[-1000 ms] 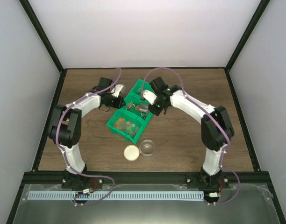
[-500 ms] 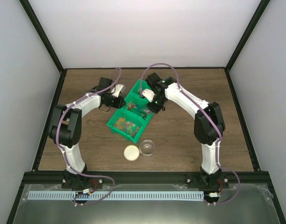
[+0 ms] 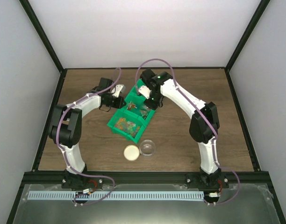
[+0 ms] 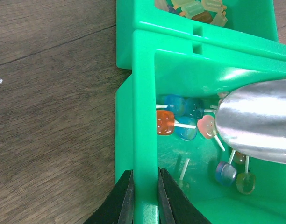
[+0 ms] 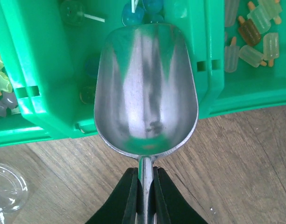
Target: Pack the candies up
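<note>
**A:** From above, what's new for us?

**B:** Our right arm has swung in from the right. The right gripper (image 3: pixel 151 99) still hangs over the green bins (image 3: pixel 119 132). The left gripper (image 3: pixel 116 99) hasn't budged. The jar (image 3: pixel 148 148) and lid (image 3: pixel 131 152) sit on the table near us, apart from the bins.

**A:** And the left wrist view?

**B:** Our left fingers are pinched on the bins' side wall (image 4: pixel 145 93), steadying them. Lollipop candies (image 4: pixel 178 122) lie on that compartment's floor, with the metal scoop (image 4: pixel 257 123) above them. We can't tell whether it touches any.

**A:** The right wrist?

**B:** There our jaws are clamped on the scoop's handle. Its bowl (image 5: pixel 145 93) looks empty and points into the lollipop compartment. More candies (image 5: pixel 253 32) fill the compartments on either side.

**A:** So where does that leave us?

**B:** We'd say the swing has lined us up to dig. Nothing is scooped yet, and all the candies we can see are in the bins.
</note>
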Action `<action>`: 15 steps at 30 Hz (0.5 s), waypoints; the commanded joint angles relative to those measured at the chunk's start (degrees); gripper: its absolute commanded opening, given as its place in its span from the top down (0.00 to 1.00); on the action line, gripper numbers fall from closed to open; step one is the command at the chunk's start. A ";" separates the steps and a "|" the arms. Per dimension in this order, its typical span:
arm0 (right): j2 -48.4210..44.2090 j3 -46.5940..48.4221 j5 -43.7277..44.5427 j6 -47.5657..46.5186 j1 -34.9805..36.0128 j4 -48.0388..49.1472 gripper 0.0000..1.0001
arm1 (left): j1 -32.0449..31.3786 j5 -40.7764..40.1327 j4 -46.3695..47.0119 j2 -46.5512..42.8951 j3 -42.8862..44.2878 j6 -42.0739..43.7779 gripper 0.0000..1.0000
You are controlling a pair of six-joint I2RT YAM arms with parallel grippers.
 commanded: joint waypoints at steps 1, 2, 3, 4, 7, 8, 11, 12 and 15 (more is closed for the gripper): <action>2.88 2.38 2.75 -2.30 1.65 -3.21 0.99 | -0.77 0.56 3.77 -0.48 -0.28 -1.20 0.96; 3.20 2.34 2.87 -2.63 1.85 -3.16 0.99 | -0.85 0.40 3.86 -0.52 -0.46 -1.32 0.96; 3.44 2.22 2.78 -2.75 1.91 -3.14 0.99 | -0.88 0.31 4.03 -0.51 -0.56 -1.41 0.96; 3.76 2.04 2.91 -2.84 1.98 -3.21 0.99 | -0.86 0.25 4.19 -0.52 -0.69 -1.51 0.96; 5.31 1.32 3.37 -2.98 2.02 -3.13 0.99 | -0.88 0.21 4.72 -0.56 -1.11 -1.93 0.96; 5.94 1.37 3.19 -2.83 2.01 -3.14 0.99 | -0.88 0.25 4.94 -0.61 -1.22 -2.10 0.96; 8.38 2.66 2.32 -2.44 2.00 -3.13 0.99 | -1.06 0.24 5.40 -0.68 -1.44 -2.23 0.96; 9.14 3.39 2.06 -2.32 2.01 -3.14 0.99 | -1.14 0.32 5.40 -0.76 -1.48 -2.15 0.96; 11.04 4.82 1.44 -2.06 2.01 -3.14 0.99 | -1.22 0.25 5.47 -1.06 -1.75 -1.75 0.96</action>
